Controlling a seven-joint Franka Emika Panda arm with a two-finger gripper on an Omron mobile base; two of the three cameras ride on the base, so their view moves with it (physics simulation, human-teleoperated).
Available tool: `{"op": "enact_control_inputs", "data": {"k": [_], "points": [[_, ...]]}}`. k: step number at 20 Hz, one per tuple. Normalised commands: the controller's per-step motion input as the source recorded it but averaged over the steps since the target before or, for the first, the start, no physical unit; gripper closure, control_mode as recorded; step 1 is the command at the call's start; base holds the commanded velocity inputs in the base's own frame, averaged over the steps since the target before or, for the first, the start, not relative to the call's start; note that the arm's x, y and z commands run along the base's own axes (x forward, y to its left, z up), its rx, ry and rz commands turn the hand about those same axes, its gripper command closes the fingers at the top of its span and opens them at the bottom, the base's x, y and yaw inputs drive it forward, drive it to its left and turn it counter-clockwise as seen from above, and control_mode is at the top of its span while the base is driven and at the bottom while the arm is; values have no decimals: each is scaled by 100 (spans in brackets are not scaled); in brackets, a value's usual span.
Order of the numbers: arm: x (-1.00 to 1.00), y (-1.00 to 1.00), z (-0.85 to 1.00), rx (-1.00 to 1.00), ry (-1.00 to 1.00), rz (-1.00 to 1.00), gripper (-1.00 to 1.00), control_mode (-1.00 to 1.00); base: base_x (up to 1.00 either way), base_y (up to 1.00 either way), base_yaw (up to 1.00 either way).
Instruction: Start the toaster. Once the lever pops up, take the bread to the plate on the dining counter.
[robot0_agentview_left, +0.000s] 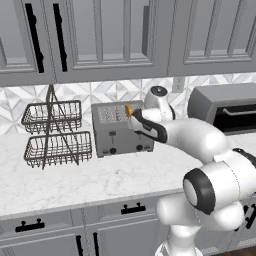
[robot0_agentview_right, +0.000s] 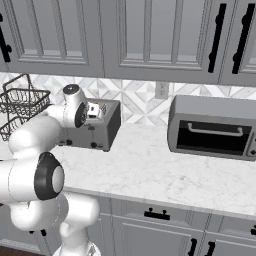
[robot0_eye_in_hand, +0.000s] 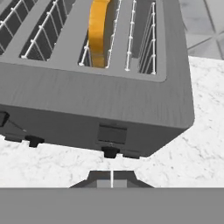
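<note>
On the marble worktop (robot0_agentview_left: 100, 175), the toaster (robot0_agentview_left: 120, 129) is holding the bread (robot0_eye_in_hand: 99, 30) in a slot. The gripper (robot0_eye_in_hand: 112, 178), fingers closed together and empty, is hovering before its right lever (robot0_eye_in_hand: 110, 152); it should be pressing straight down, centred.

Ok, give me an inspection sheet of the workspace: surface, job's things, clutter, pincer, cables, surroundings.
Surface: white marble worktop, grey drawers below.
Job's things: toaster upright on the worktop; bread standing in a slot on its right side, top showing.
Clutter: two-tier wire basket left of the toaster; dark oven-like appliance to its right.
Pincer: pincer shut, at the toaster's front near a lever.
Cables: nothing seen.
Surroundings: grey wall cabinets, patterned tile backsplash, wall outlet.
</note>
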Motion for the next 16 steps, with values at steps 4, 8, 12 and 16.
{"op": "enact_control_inputs", "data": {"k": [4,8,12,16], "points": [[23,0,-12,0,0,-2,100,-100,0,0,0],[2,0,-26,0,0,-3,100,-100,0,0,0],[19,0,-25,0,0,0,100,-100,0,0,0],[24,1,-28,0,2,0,100,-100,0,0,0]]}}
